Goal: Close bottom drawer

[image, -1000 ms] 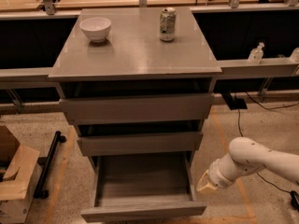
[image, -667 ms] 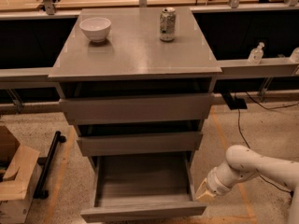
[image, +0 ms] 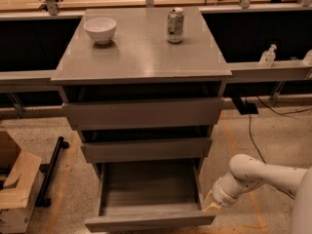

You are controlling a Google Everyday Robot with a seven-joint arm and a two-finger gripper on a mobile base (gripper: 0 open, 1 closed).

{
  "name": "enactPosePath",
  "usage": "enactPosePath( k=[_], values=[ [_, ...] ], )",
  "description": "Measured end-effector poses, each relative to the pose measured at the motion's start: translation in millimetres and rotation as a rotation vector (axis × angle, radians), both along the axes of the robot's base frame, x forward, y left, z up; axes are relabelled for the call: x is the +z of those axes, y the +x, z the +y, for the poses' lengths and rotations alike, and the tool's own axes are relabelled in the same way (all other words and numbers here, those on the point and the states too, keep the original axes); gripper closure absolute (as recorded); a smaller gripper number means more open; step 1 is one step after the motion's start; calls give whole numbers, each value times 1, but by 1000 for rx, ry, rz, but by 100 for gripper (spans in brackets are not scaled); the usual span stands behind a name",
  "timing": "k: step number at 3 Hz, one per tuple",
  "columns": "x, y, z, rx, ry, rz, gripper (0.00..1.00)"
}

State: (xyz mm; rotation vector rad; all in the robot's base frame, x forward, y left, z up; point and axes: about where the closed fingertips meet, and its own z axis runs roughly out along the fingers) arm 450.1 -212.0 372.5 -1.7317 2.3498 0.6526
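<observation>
The bottom drawer [image: 148, 222] is grey wood-grain and stands pulled far out of the cabinet, its shallow box [image: 148, 186] open and bare inside. Its plain front panel runs along the bottom edge of the view. My gripper [image: 210, 206] is at the drawer's front right corner, low beside the right wall, at the end of my white arm [image: 258, 174], which comes in from the right. The mid-width drawer front [image: 146, 149] and the widest top drawer front [image: 144, 112] sit above, each slightly out.
On the cabinet top [image: 141, 52] stand a white bowl [image: 100, 29] and a drink can [image: 175, 25]. A cardboard box [image: 14, 189] and a black bar [image: 51, 169] lie on the floor at left. A cable [image: 253, 130] runs across the floor at right.
My arm has dropped lower and moved in toward the drawer's front right corner. The drawer has not visibly moved.
</observation>
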Motion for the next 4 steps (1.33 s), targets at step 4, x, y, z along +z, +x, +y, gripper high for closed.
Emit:
enactPosePath(
  k=[4],
  values=[
    [-196, -7, -7, -132, 41, 211, 100]
  ],
)
